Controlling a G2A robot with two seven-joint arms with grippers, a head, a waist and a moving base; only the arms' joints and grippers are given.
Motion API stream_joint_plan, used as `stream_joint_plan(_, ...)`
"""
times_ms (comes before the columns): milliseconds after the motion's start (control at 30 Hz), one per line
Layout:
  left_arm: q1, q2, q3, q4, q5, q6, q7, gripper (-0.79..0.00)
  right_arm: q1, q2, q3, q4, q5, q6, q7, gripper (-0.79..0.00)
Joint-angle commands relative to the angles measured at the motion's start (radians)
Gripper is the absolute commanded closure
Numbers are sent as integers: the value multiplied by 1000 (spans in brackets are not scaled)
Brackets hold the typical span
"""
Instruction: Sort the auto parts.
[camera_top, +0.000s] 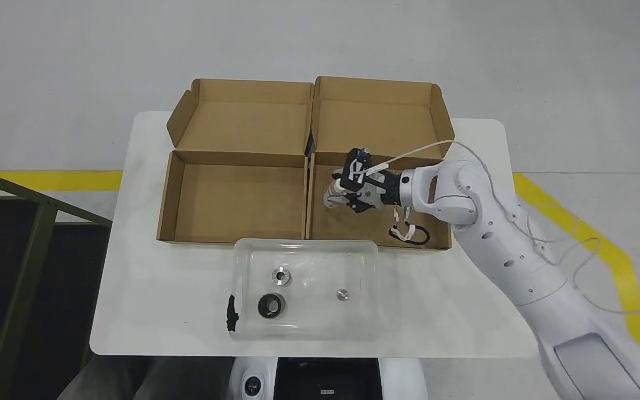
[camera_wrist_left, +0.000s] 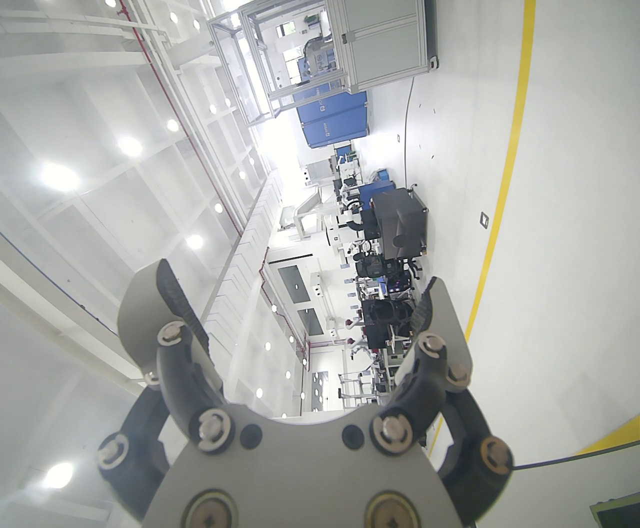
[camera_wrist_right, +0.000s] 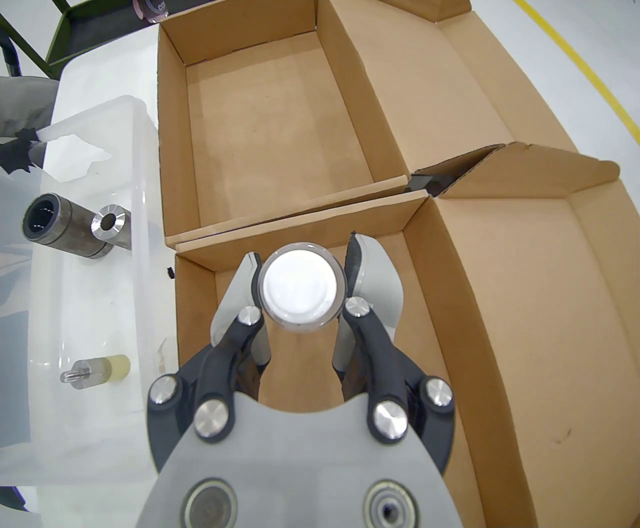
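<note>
My right gripper (camera_wrist_right: 304, 260) is shut on a round white-capped part (camera_wrist_right: 303, 290), held over the left end of the right cardboard box (camera_wrist_right: 500, 350). From above, the same gripper (camera_top: 340, 195) hangs just inside that box (camera_top: 420, 130), beside the wall it shares with the left box (camera_top: 235, 200). In the clear plastic bin (camera_top: 305, 250) lie a dark bearing sleeve (camera_top: 271, 306), a silver flanged piece (camera_top: 280, 275) and a small pin (camera_top: 343, 294). My left gripper (camera_wrist_left: 300, 290) is open and empty, pointing up into the room away from the table.
Both boxes have their lids folded back toward the far table edge. A small black toothed piece (camera_top: 231, 313) sits at the bin's left rim. Bare white table (camera_top: 140, 260) lies left of the bin and boxes. A cable loop (camera_top: 405, 233) hangs at the right wrist.
</note>
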Motion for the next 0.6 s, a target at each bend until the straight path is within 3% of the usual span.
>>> stream_joint_plan(0, 0, 0, 0, 0, 0, 0, 0, -785, 18, -8, -15, 32, -3, -2, -10, 0)
stream_joint_plan(200, 0, 0, 0, 0, 0, 0, 0, -785, 64, -32, -60, 111, -20, 2, -35, 0)
stream_joint_plan(467, 0, 0, 0, 0, 0, 0, 0, -785, 100, -59, -101, 184, -42, 3, -75, -86)
stream_joint_plan(567, 0, 0, 0, 0, 0, 0, 0, -785, 107, -65, -107, 199, -48, 2, -80, -212)
